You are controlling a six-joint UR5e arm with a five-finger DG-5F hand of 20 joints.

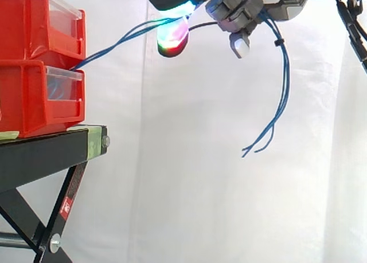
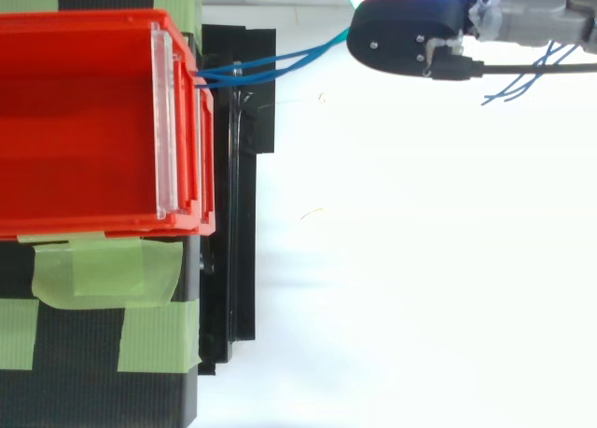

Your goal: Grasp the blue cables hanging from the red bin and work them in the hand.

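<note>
While the hand (image 1: pixel 234 8) has its fingers (image 1: pixel 239 44) clenched round the blue cables (image 1: pixel 285 74), these run from the lower red bin (image 1: pixel 28 97) up to it, ends dangling beyond; light, floppy, prob. slippery; best held mid-span.

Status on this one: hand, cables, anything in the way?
Hand shut on blue cables, up high, away from red bins. Cables stretched from bins to hand, loose ends dangling past it. Nothing blocking.

Black stand (image 1: pixel 40 154) w/ green tape (image 2: pixel 103 274) strips, white curtain (image 1: pixel 200 188) behind.
</note>
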